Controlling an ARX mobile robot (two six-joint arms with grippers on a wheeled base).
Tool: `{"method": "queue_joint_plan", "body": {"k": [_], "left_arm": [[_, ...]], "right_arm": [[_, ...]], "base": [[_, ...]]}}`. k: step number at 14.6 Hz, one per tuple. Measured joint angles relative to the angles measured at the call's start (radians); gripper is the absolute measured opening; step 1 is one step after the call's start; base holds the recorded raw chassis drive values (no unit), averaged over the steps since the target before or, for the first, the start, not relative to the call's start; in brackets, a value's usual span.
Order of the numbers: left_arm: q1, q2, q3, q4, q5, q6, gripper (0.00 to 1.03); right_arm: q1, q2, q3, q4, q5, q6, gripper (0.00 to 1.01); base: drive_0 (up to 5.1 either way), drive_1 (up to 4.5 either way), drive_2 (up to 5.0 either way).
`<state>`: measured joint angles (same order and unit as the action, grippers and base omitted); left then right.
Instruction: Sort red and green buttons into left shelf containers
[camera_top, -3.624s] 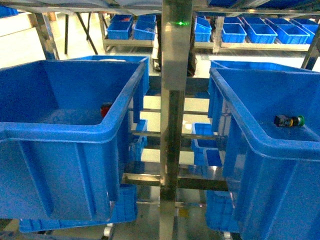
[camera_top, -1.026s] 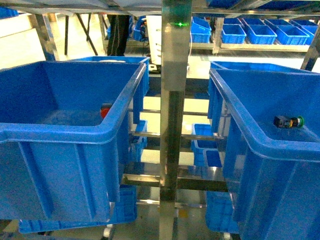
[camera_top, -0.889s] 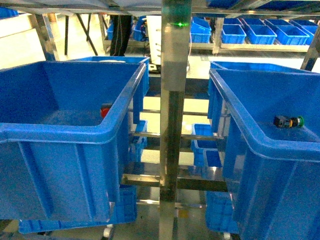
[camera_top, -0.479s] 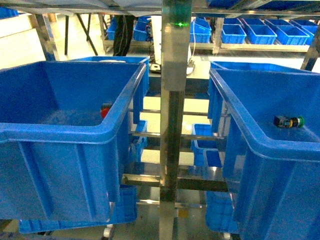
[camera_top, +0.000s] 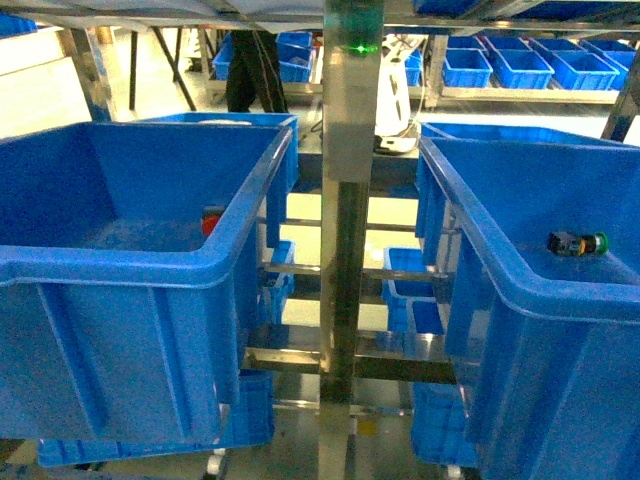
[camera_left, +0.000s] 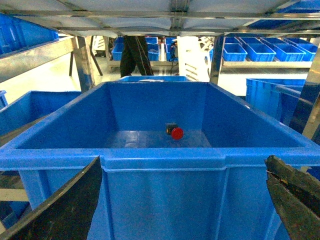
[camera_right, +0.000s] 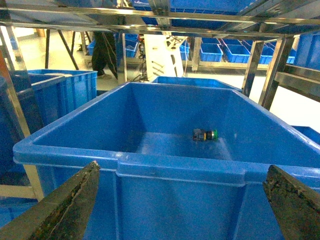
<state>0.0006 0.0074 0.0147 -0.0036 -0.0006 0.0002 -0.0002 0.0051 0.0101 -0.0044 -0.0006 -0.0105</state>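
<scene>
- Red button (camera_left: 176, 132): lies on the floor of the left bin (camera_left: 160, 159), near the far wall; in the head view only a sliver (camera_top: 212, 219) shows past the bin's right wall
- Green button (camera_right: 205, 134): lies on its side on the floor of the right bin (camera_right: 165, 170), cap pointing right; also seen in the head view (camera_top: 577, 243)
- Left pincer (camera_left: 185, 205): fingers spread wide before the near rim of the left bin, grasping nothing
- Right pincer (camera_right: 182, 205): likewise released, its dark fingers (camera_right: 67, 207) flanking the right bin's near rim
- Steel shelf post (camera_top: 347, 250): upright between the two bins; a green light (camera_top: 361, 47) glows near its top
- Background: smaller blue crates (camera_top: 520, 66) on distant racks; a person's dark legs (camera_left: 132, 55) stand beyond
</scene>
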Motion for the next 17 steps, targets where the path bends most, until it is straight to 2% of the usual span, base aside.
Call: {"method": "queue_joint_plan", "body": {"k": [17], "left_arm": [[0.000,0.000,0.000,0.000,0.000,0.000,0.98]], "right_arm": [[0.000,0.000,0.000,0.000,0.000,0.000,0.98]], "base": [[0.0,0.00,0.0]]}}
